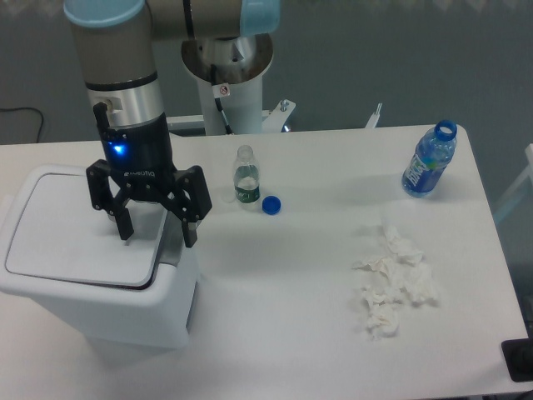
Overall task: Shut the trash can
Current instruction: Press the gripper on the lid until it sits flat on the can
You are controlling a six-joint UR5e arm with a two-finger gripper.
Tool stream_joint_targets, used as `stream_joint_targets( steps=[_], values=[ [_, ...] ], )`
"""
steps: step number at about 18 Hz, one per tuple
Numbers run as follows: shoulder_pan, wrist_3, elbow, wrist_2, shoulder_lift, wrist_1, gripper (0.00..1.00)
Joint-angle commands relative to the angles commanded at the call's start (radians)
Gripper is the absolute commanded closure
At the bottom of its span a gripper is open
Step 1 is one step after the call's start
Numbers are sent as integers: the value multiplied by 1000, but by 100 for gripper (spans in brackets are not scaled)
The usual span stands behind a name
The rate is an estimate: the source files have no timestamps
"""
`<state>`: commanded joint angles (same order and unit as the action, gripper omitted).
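White table (275,283), trash can (100,287) at left edge. My end effector (158,236) spread open over lid's right side; lid nearly flat. Next: press down, seat latch.

White trash can (92,312), black gripper (158,236), blue bottle (429,162), blue cap (271,204), white tissues (393,282).

We see the trash can (92,283) as smooth white plastic with a faint sheen, set on a matt white bench (291,333). The pincer (158,235) looks like black matt metal or plastic. The two bottles (245,177) (429,160) are clear glossy plastic, and the tissues (393,282) are crumpled white paper.
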<state>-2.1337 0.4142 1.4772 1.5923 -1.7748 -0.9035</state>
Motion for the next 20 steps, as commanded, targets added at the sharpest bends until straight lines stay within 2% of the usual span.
stream_joint_targets(
  steps=[20],
  values=[
    [-22, 15, -3, -2, -2, 2, 0]
  ],
)
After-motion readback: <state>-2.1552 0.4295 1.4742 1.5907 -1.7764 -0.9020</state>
